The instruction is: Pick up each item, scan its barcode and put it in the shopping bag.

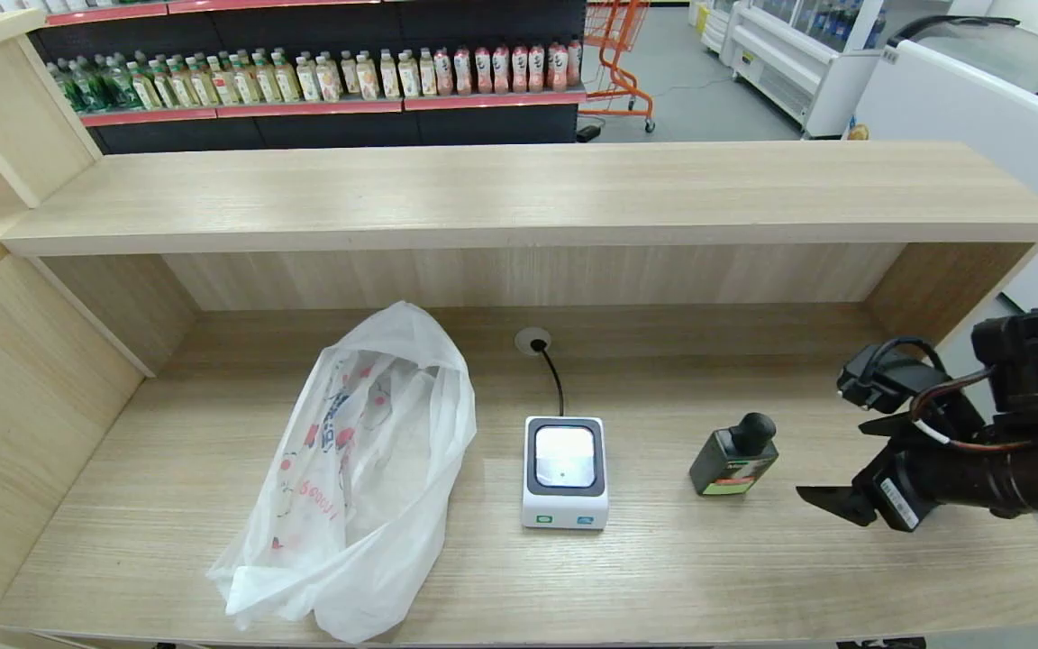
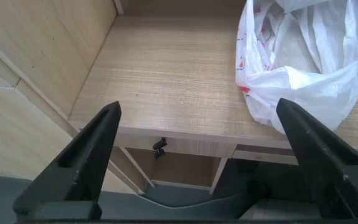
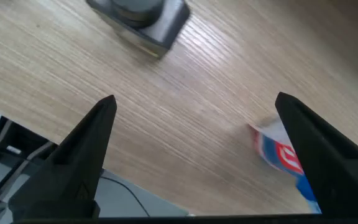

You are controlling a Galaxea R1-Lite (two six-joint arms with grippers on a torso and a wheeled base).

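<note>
— Over the near edge of the counter (image 2: 166, 68), what is the left gripper (image 2: 197, 109) doing?
— It hangs there with its fingers spread wide and nothing between them. The shopping bag (image 2: 303, 56) lies on the counter just beyond it, slumped on its side with the mouth loose.
— And past the bag?
— The scanner (image 1: 565, 470) sits between the bag and the right gripper (image 1: 834, 460), with its window facing up. Between the scanner and that gripper stands the bottle (image 1: 735, 458), dark with a black cap, upright.
— So the bottle comes first?
— I'd judge so. The right gripper is just beside it, on the side away from the scanner. It is not touching the bottle, and its fingers are wide apart and empty.
— How should it take the bottle?
— Come in level, with one finger on each side of the body below the cap, and close on the flat sides so it can't twist. It is short and squat, but a stray nudge could still tip it. Keep the fingers off the label, because the barcode has to face the window. I can't see where the barcode is.
— Anything else near that gripper?
— A small white thing (image 3: 278, 149) with red and blue print lies on the counter close to one finger. It is too blurred to name, but it is probably another item to scan.
</note>
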